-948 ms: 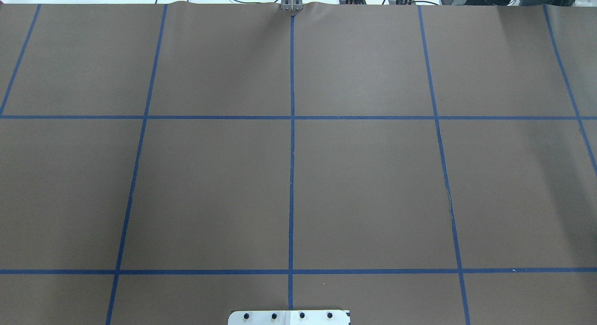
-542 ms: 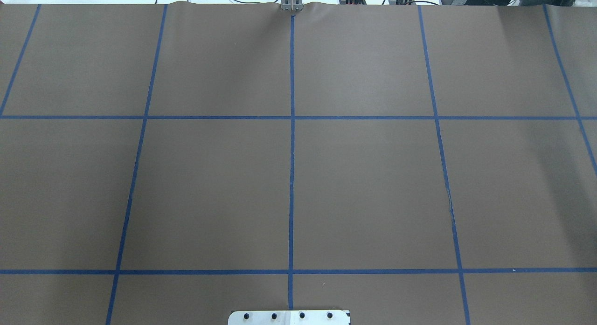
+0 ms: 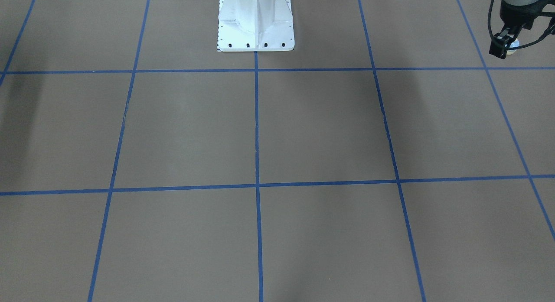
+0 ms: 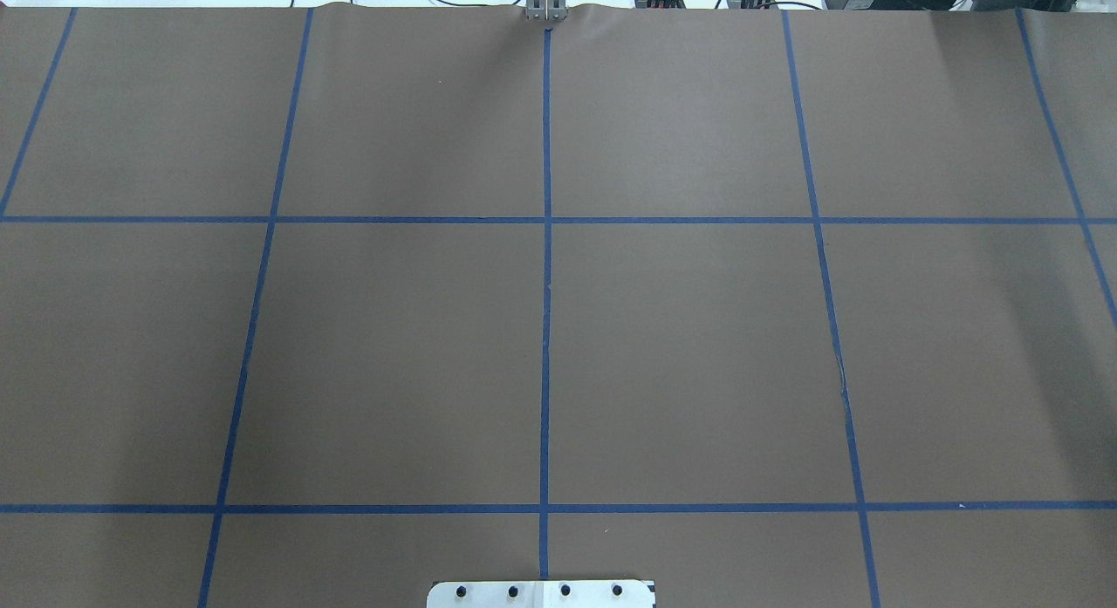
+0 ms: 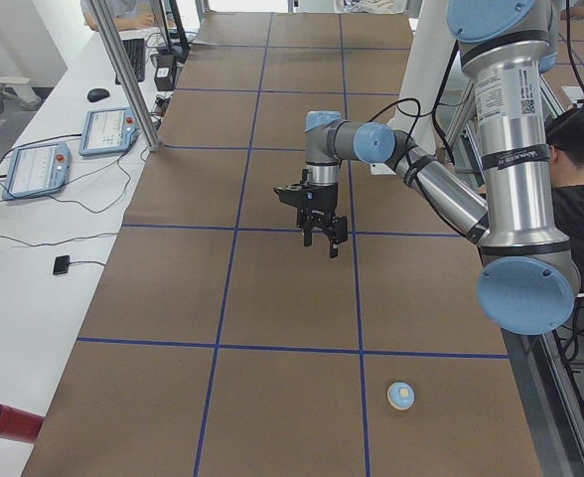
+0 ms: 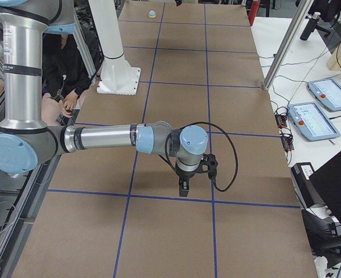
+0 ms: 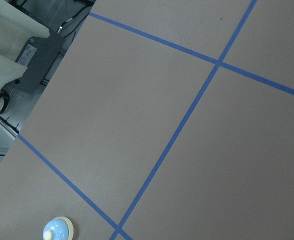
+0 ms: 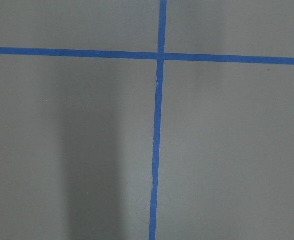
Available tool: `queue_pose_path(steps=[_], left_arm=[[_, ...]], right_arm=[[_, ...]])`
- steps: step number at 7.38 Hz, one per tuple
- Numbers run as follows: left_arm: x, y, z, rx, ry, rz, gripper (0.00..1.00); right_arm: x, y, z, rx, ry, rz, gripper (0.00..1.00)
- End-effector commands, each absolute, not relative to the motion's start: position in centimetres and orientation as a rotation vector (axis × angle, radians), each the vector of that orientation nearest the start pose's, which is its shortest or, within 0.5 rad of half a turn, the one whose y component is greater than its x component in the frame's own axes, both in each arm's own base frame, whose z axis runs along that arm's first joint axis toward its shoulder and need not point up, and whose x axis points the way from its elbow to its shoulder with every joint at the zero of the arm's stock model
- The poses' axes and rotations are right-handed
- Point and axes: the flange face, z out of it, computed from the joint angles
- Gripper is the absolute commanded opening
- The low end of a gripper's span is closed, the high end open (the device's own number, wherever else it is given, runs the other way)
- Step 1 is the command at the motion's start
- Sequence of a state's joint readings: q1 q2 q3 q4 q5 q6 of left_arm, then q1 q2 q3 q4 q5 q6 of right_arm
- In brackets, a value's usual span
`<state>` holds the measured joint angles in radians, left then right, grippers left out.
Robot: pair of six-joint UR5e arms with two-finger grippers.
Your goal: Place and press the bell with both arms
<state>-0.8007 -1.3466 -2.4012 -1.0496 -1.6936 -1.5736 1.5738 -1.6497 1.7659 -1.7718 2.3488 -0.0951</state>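
Observation:
The light-blue bell point(image 5: 401, 396) with a cream button stands upright on the brown table near the end on my left. It also shows far off in the exterior right view point(image 6: 151, 13), low in the left wrist view point(image 7: 57, 231), and peeks out behind the gripper in the front view point(image 3: 513, 45). My left gripper point(image 5: 322, 241) hangs above the table, apart from the bell, fingers spread and empty; it shows at the front view's top right point(image 3: 503, 48). My right gripper point(image 6: 183, 190) points down over a blue tape line; it is open.
The white pedestal point(image 3: 256, 20) stands at the table's robot side. A person point(image 5: 580, 169) sits behind the robot. Teach pendants point(image 5: 113, 129), a metal post point(image 5: 123, 70) and a red cylinder point(image 5: 4, 422) line the far side. Blue tape divides the table into squares.

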Motion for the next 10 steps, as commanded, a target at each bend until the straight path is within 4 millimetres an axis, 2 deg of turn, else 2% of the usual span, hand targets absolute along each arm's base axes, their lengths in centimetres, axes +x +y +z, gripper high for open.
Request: queue_pose_path(steps=[1, 3, 4, 5, 7, 8, 9, 10], left_arm=[[17.5, -28.1, 49.3, -0.041, -0.055, -0.968, 1.00], [21.8, -25.1, 55.7, -0.010, -0.217, -1.118, 1.00], [22.5, -24.1, 58.0, 0.017, -0.275, -1.200, 1.00], [22.3, -23.0, 60.5, 0.050, -0.341, -1.257, 1.00], [21.1, -21.7, 63.5, 0.093, -0.421, -1.368, 1.00], [21.1, -21.2, 65.0, 0.122, -0.451, -1.415, 1.00], [21.7, -20.5, 65.7, 0.128, -0.461, -1.472, 1.00], [22.4, -19.7, 68.1, 0.134, -0.469, -1.508, 1.00]], right_arm=[[6.5, -44.9, 61.9, -0.041, -0.782, -0.054, 1.00], [6.5, -44.8, 61.9, -0.041, -0.782, -0.054, 1.00], [6.5, -45.1, 61.6, -0.035, -0.782, -0.056, 1.00], [6.5, -45.3, 61.2, -0.027, -0.780, -0.060, 1.00], [6.5, -45.3, 60.7, -0.018, -0.779, -0.063, 1.00], [6.5, -45.5, 60.6, -0.013, -0.778, -0.066, 1.00], [6.5, -45.8, 60.2, -0.006, -0.779, -0.069, 1.00], [6.5, -46.2, 59.5, 0.010, -0.775, -0.076, 1.00]])
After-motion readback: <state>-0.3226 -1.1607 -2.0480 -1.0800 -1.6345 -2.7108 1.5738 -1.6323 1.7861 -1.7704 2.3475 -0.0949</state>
